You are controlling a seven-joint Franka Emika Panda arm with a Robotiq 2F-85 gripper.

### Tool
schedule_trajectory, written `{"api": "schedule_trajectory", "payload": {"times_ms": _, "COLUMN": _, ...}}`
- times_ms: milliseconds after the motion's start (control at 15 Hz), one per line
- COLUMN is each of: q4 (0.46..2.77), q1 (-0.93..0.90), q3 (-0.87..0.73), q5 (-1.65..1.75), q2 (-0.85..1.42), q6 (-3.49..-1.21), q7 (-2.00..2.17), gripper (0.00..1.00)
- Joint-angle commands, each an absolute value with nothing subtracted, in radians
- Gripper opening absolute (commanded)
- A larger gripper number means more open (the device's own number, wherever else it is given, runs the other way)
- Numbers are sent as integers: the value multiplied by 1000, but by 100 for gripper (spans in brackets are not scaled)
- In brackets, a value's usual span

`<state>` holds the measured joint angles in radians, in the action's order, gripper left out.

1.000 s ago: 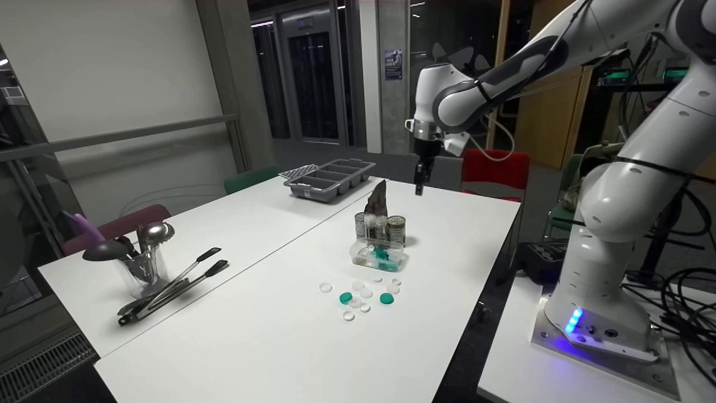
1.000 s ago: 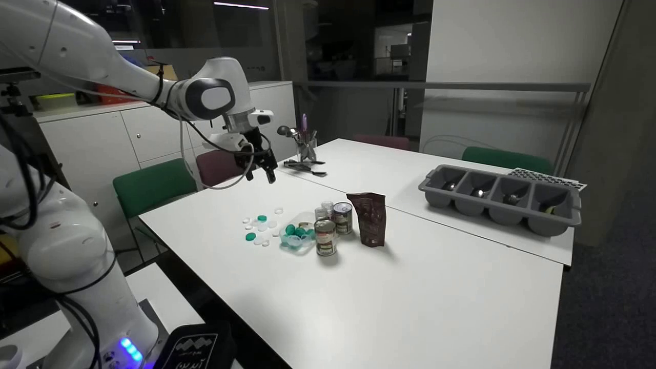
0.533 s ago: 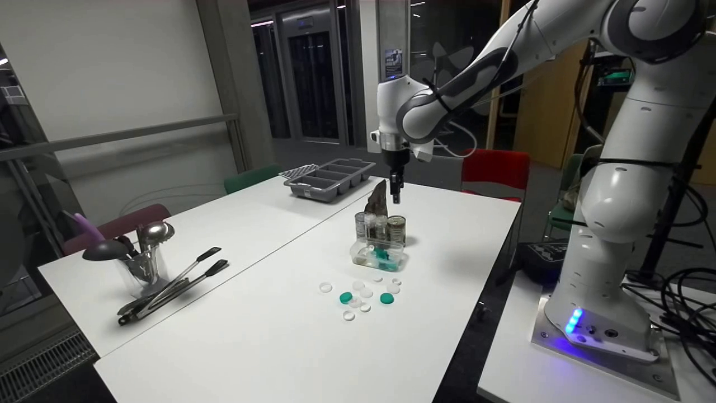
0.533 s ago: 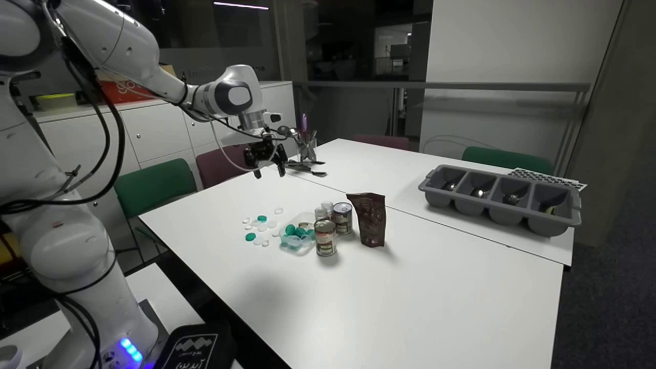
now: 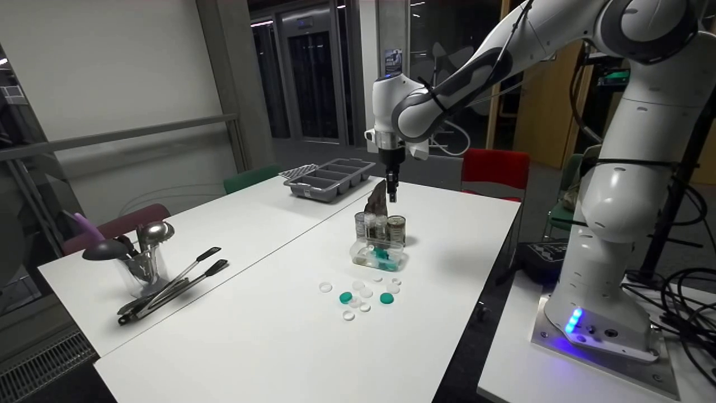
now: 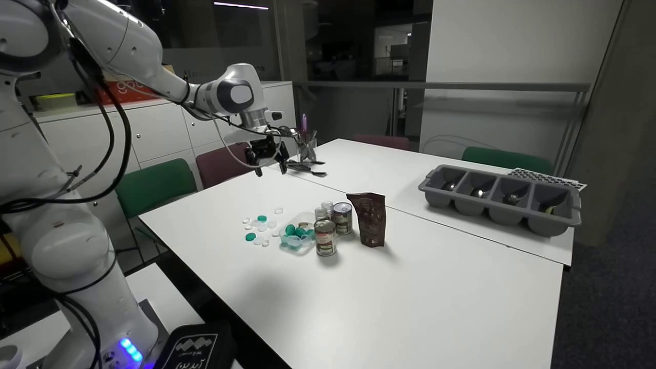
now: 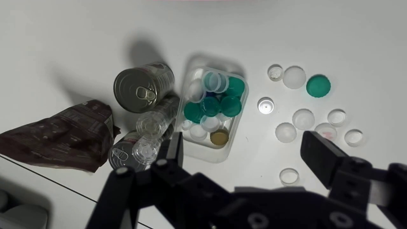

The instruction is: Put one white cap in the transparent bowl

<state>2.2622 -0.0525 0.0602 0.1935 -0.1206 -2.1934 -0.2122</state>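
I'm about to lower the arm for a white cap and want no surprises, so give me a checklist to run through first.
1. Pincer open: ok; the jaws stand apart in the wrist view.
2. A free white cap to grasp: ok; the one nearest the transparent bowl lies apart from the others.
3. Bowl upright: ok, standing on the table.
4. Ample space inside the bowl: not ok; green caps and others crowd it.
5. Pincer at cap height: not ok; it hangs above the table in both exterior views.
6. Pincer centred over that cap: cannot tell from these angles.
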Motion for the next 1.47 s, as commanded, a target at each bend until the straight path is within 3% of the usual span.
{"api": "schedule_trajectory", "payload": {"times_ms": 0, "q4": 2207, "q1": -64, "q3": 75, "q5": 245, "q2": -44, "q6": -2178, "q7": -200, "gripper": 100}}
{"api": "schedule_trajectory", "payload": {"times_ms": 867, "q4": 1776, "q1": -153, "q3": 170, "q5": 387, "q2": 430, "q6": -2276, "q7": -500, "gripper": 100}}
{"api": "schedule_trajectory", "payload": {"times_ms": 1267, "q4": 1676, "q1": -142, "q3": 212, "q5": 373, "q2": 527, "q6": -2310, "q7": -780, "gripper": 100}}
{"api": "schedule_trajectory", "payload": {"times_ms": 1400, "q4": 1699, "q1": -167, "q3": 188, "q5": 374, "q2": 517, "q6": -2289, "q7": -704, "gripper": 100}}
